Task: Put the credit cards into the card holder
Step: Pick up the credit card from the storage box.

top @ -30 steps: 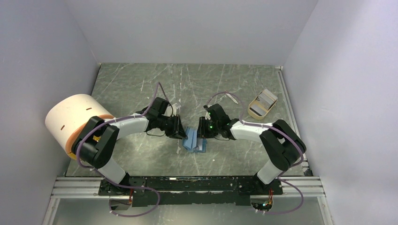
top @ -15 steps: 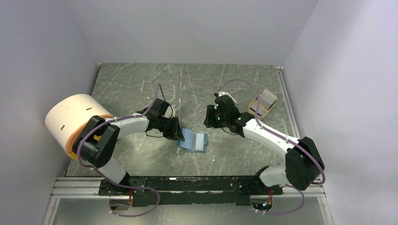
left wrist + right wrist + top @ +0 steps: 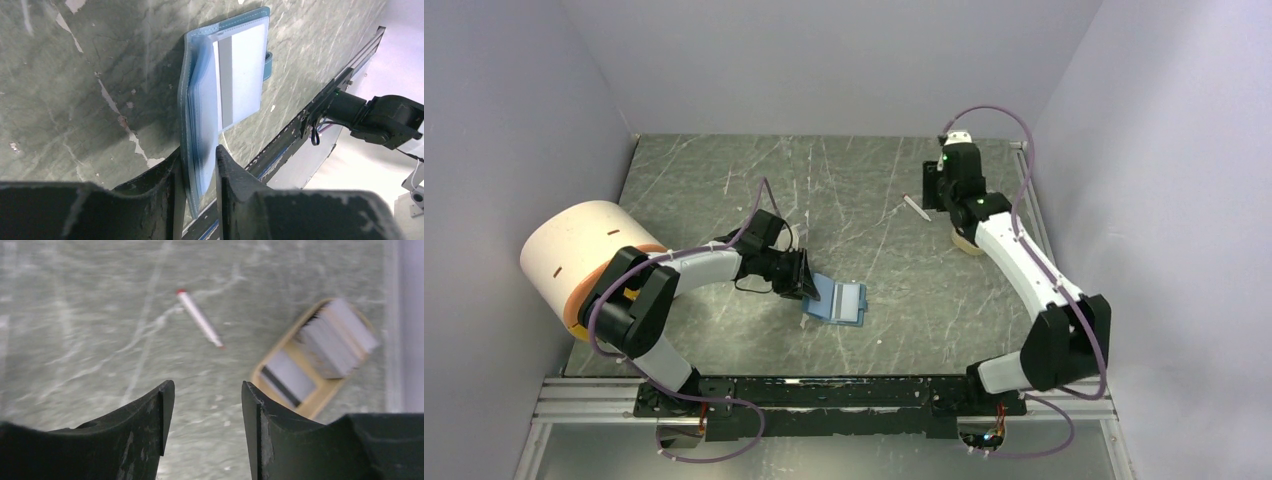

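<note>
The teal-blue card holder (image 3: 841, 303) lies open on the table with a pale card (image 3: 245, 65) showing in its slots. My left gripper (image 3: 805, 277) is shut on the holder's left edge (image 3: 197, 160), its fingers (image 3: 226, 167) on either side of the leaves. My right gripper (image 3: 931, 190) is open and empty above the table at the back right (image 3: 207, 390). More credit cards sit in the tan tray (image 3: 280, 342): a pale stack (image 3: 336, 337) and one card with a dark stripe (image 3: 290, 376). The tray is just right of the right gripper's fingers.
A thin white stick (image 3: 200, 319) with red ends lies left of the tray, and it also shows in the top view (image 3: 915, 208). The tray (image 3: 964, 243) is mostly hidden under my right arm. A large white cylinder (image 3: 579, 250) stands at the left. Walls surround the table.
My right arm has swung from the card holder to the back right, over the stick and tray. The holder now lies open with a pale card in it. The left gripper has held still.
</note>
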Controlling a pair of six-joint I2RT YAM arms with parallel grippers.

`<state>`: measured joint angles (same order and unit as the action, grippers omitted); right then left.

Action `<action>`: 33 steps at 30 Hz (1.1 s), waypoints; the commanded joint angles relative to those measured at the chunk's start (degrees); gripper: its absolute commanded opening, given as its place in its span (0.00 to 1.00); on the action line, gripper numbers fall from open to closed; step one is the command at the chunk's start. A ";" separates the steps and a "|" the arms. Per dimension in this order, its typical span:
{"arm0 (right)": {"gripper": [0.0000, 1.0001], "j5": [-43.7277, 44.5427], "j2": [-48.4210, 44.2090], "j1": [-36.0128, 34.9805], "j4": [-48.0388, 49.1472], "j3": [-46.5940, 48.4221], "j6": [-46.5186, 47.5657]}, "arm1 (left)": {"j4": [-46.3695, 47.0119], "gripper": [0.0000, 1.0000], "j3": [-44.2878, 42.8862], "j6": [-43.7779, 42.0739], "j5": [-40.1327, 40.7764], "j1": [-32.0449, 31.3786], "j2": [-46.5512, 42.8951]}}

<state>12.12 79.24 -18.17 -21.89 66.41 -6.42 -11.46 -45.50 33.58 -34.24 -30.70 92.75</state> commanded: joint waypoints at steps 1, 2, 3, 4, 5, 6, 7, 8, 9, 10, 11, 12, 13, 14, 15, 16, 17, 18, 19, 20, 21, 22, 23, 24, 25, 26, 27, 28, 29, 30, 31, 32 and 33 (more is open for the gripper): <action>0.55 4.44 5.44 6.97 -3.58 3.50 9.62 | 1.30 0.30 -1.37 -1.21 -2.97 -0.42 -0.18; 0.55 4.09 6.27 9.38 -3.53 4.24 10.53 | 0.93 0.29 -1.48 -1.50 -2.93 -0.36 -0.20; 0.56 4.13 6.98 10.99 -3.42 4.67 11.21 | 0.51 0.29 -1.67 -1.83 -2.86 -0.41 -0.11; 0.56 4.52 7.63 12.32 -3.24 5.07 11.70 | 0.39 0.29 -1.80 -1.92 -2.92 -0.37 -0.09; 0.56 4.90 8.28 13.44 -3.26 5.54 12.51 | 0.43 0.28 -1.90 -1.95 -3.24 -0.41 0.01; 0.56 4.90 9.22 14.33 -3.58 6.21 13.85 | 0.78 0.28 -1.87 -1.82 -3.91 -0.41 0.15; 0.57 5.33 10.25 15.02 -3.73 6.75 15.53 | 1.17 0.27 -1.78 -1.53 -4.68 -0.42 0.43; 0.57 5.94 11.40 15.47 -3.60 7.01 17.51 | 1.59 0.27 -1.65 -1.39 -5.33 -0.37 0.59; 0.56 7.05 12.61 15.75 -3.34 7.19 19.59 | 1.82 0.27 -1.50 -1.19 -5.39 -0.41 0.67; 0.57 9.04 13.85 15.98 -2.91 7.34 21.30 | 2.02 0.27 -1.45 -1.12 -5.40 -0.41 0.69; 0.56 9.85 15.27 16.31 -3.00 7.74 22.81 | 2.15 0.27 -1.30 -1.10 -5.40 -0.40 0.77; 0.57 10.27 17.21 16.63 -3.22 8.19 24.27 | 2.27 0.27 -1.17 -0.97 -5.54 -0.41 0.92; 0.56 10.65 18.46 16.96 -3.10 8.55 25.07 | 2.65 0.27 -0.99 -0.79 -5.67 -0.39 1.05; 0.56 10.47 19.71 17.36 -2.96 8.92 25.91 | 2.96 0.27 -0.80 -0.68 -5.98 -0.41 1.08; 0.57 10.28 20.70 17.58 -2.73 9.13 26.75 | 3.13 0.27 -0.73 -0.59 -6.15 -0.42 1.19; 0.57 10.62 21.57 17.64 -2.12 9.20 27.58 | 3.20 0.27 -0.55 -0.55 -6.26 -0.42 1.14; 0.58 10.50 22.19 17.65 -1.45 9.13 28.46 | 3.16 0.27 -0.51 -0.62 -6.34 -0.42 1.20; 0.58 10.33 22.67 17.65 -0.57 9.03 29.48 | 3.03 0.27 -0.42 -0.73 -6.36 -0.42 1.16; 0.58 11.00 23.12 17.65 0.33 8.81 30.17 | 2.79 0.27 -0.47 -0.84 -6.37 -0.39 1.13; 0.59 11.63 23.58 17.65 1.00 8.74 31.17 | 2.68 0.27 -0.48 -0.95 -6.30 -0.41 1.06; 0.59 12.26 23.97 17.65 1.50 8.67 32.06 | 2.52 0.27 -0.52 -1.09 -6.17 -0.41 0.96; 0.59 13.24 24.40 17.65 2.17 8.63 32.75 | 2.43 0.28 -0.53 -1.19 -6.18 -0.42 0.97; 0.59 13.84 24.82 17.66 2.93 8.50 33.50 | 2.40 0.28 -0.50 -1.17 -6.23 -0.40 0.94; 0.59 14.03 25.28 17.65 3.99 8.14 34.17 | 2.48 0.28 -0.43 -1.09 -6.27 -0.41 0.95; 0.60 14.34 25.72 17.65 5.41 7.62 34.80 | 2.73 0.28 -0.47 -0.95 -6.34 -0.39 0.98; 0.60 15.42 26.22 17.65 6.44 7.33 35.18 | 2.96 0.28 -0.43 -0.85 -6.55 -0.40 1.01; 0.61 16.17 26.71 17.65 7.07 7.11 35.36 | 3.02 0.28 -0.52 -0.80 -6.70 -0.41 1.05; 0.61 16.35 27.20 17.65 7.43 7.08 35.67 | 2.90 0.28 -0.55 -0.80 -6.73 -0.41 0.99; 0.62 16.36 27.68 17.65 7.78 7.07 35.95 | 2.85 0.28 -0.60 -0.80 -6.65 -0.37 0.84; 0.62 16.47 28.06 17.65 8.12 7.00 36.35 | 2.84 0.28 -0.56 -0.81 -6.60 -0.37 0.79; 0.62 16.56 28.40 17.59 8.43 6.94 36.72 | 2.81 0.28 -0.63 -0.80 -6.63 -0.38 0.70; 0.63 16.43 28.64 17.63 8.71 6.83 37.09 | 2.67 0.28 -0.62 -0.95 -6.70 -0.39 0.69; 0.63 16.22 28.70 17.58 8.89 6.68 37.29 | 2.51 0.28 -0.73 -1.05 -6.78 -0.41 0.73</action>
<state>26.89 106.61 -0.97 -16.03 74.11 28.32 -10.00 -45.50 32.95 -39.29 -30.70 93.49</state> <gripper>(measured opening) 0.623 0.284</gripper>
